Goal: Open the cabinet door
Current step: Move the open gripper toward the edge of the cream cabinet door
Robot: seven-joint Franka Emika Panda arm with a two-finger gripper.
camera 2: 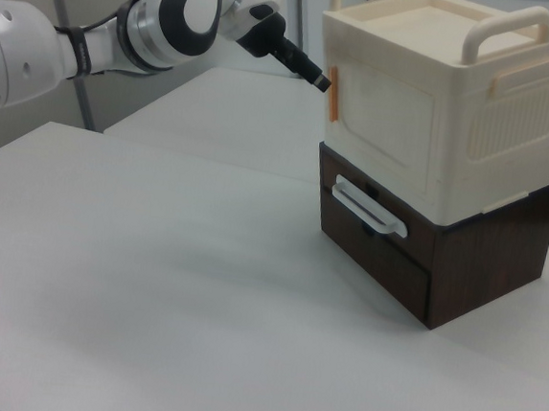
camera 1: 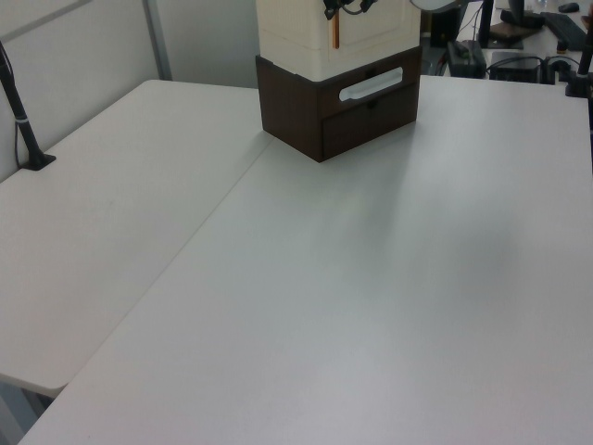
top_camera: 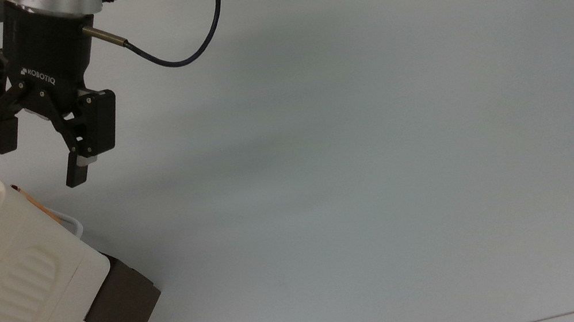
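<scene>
- My gripper [top_camera: 41, 162] hangs over the white table [top_camera: 352, 132] near the top view's upper left; jaws spread wide, nothing between them.
- One fingertip [top_camera: 75, 176] sits just off the cream cabinet [top_camera: 8, 272] corner in the top view; the other fingertip [top_camera: 4, 142] is further up-left, apart from the cabinet.
- In the right view my gripper [camera 2: 310, 75] comes in from the right view's left, its tip right by the orange handle strip [camera 2: 334, 93] on the cabinet's front edge; contact I cannot tell.
- The cabinet door [camera 2: 386, 119] is the flat cream panel with the raised rim on the front face in the right view, lying flush and shut, the orange strip along its edge on the right view's left.
- In the left view the gripper [camera 1: 345, 7] shows at the top edge, in front of the cabinet door [camera 1: 371, 26].
- The cabinet stands on a dark brown base [camera 2: 463, 251] with a drawer and pale drawer handle [camera 2: 370, 207].
- Ribbed side panel [camera 2: 518, 111] and rounded top handle [camera 2: 506, 29] face the right view's right.
- Black cable [top_camera: 176, 57] loops off my wrist in the top view.
</scene>
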